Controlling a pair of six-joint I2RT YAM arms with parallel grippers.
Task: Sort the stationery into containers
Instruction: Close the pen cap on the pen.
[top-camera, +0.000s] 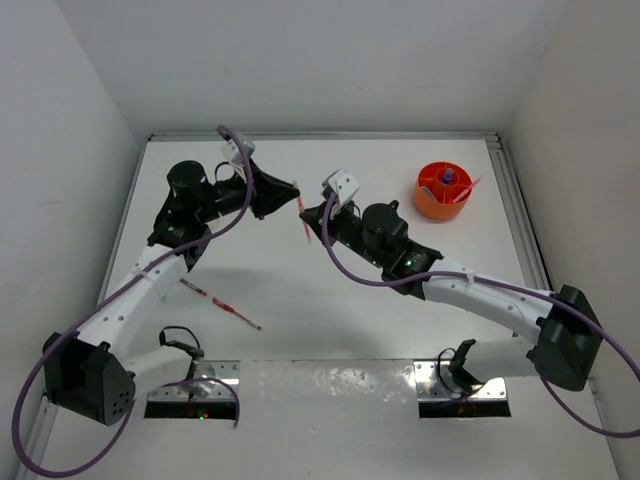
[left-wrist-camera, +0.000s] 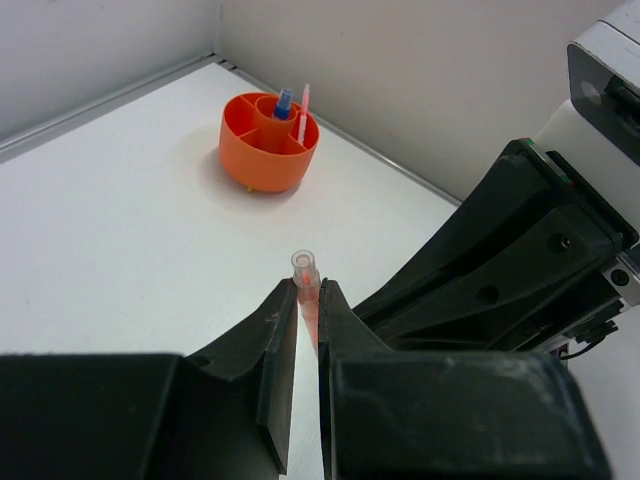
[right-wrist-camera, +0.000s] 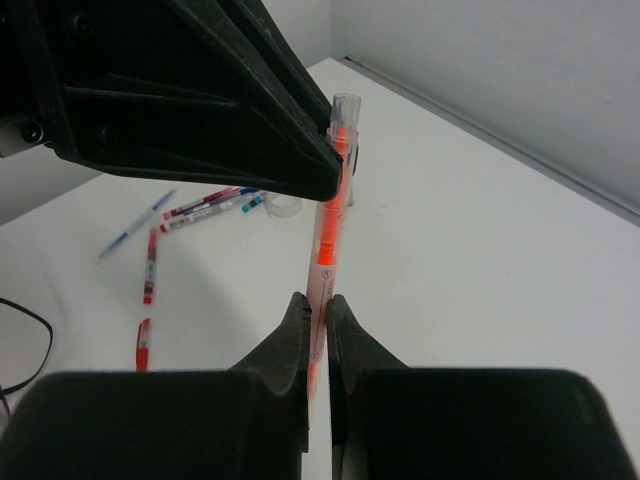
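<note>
**Above mid-table: one pen, two grips**

Between the two arms, clear of the table (top-camera: 300, 340), you have a pink pen (top-camera: 302, 212) pinched from both sides at once. The left gripper (left-wrist-camera: 308, 300) is closed tight on the barrel just under the clear end. The right gripper (right-wrist-camera: 317, 305) is clamped lower down the same barrel, its jaws all but meeting around it. In both wrist views the pen stands roughly upright, so each hand has its own stretch of barrel and the fingers do not crowd each other.

This reads as a handover. The orange tub (top-camera: 443, 192) sits at the far right of the table, well apart from the left arm and nearer your right one, so passing the pen across makes sense. Separate compartments already hold a blue-capped item (left-wrist-camera: 284, 100) and another pink pen (left-wrist-camera: 303, 112), both standing on end.

Several loose pens (right-wrist-camera: 200, 206) lie flat on the left side, yet to be sorted.

My judgement: let go with the left only, then carry the pen right, or the two grips will fight and bend it.
</note>
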